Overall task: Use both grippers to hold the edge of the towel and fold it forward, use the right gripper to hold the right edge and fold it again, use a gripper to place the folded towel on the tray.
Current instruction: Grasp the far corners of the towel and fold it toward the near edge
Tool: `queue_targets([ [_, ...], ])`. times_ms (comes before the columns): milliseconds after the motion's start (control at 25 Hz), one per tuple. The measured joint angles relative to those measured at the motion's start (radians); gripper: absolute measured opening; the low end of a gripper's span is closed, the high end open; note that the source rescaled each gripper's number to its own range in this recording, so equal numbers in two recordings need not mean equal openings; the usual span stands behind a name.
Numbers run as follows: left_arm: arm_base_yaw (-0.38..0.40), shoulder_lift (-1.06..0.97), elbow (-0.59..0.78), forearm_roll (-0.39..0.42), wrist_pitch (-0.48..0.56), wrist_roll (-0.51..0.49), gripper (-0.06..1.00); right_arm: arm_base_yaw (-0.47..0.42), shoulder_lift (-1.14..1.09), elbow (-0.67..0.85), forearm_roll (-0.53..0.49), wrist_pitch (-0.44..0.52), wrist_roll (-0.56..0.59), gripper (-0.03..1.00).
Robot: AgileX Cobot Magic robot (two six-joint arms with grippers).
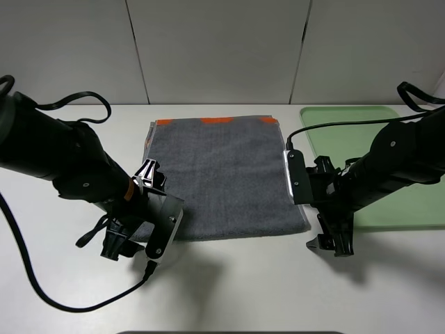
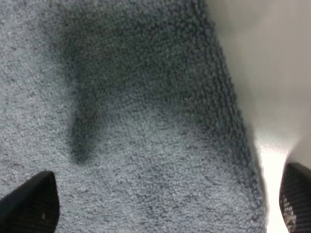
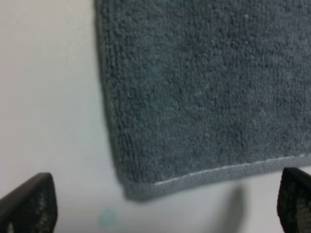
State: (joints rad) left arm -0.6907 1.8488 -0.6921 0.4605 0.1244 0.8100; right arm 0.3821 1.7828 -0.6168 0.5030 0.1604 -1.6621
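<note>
We see from the high view a dark grey towel [image 1: 222,177] lying flat on a white table [image 1: 243,292] in the middle of the frame, its orange band [image 1: 217,120] along the upper edge. A pale green tray [image 1: 348,129] sits at the upper right, just beside the towel and bare where we can see it.

The towel's lower edge runs left to right across the frame, and one arm stands at each end of it. The left gripper [image 1: 132,247] is at the lower left corner. In its wrist view the jaws stand wide apart and hold nothing. Terry cloth fills the space between the two black fingertips [image 2: 29,206], and the towel's lower edge passes close by the fingertip at the lower right.

The right gripper [image 1: 332,240] is just to the lower right of the other corner – also spread open and empty. Its wrist view shows that corner at lower centre, ahead of the fingertips [image 3: 26,204] (whether either gripper touches the cloth, we cannot tell).

We judge the first fold not yet begun – both corners lie within easy reach of the nearer arm.
</note>
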Motion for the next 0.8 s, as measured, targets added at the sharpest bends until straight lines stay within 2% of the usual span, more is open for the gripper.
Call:
queue_targets([
  [520,0.000,0.000,0.000,0.000,0.029,-0.002,0.90,0.000,0.002,-0.001,0.007,-0.005,-0.006,1.00],
  [800,0.000,0.003,-0.004,0.000,0.062,-0.035,0.86,0.002,0.002,-0.001,0.009,-0.009,-0.015,1.00],
])
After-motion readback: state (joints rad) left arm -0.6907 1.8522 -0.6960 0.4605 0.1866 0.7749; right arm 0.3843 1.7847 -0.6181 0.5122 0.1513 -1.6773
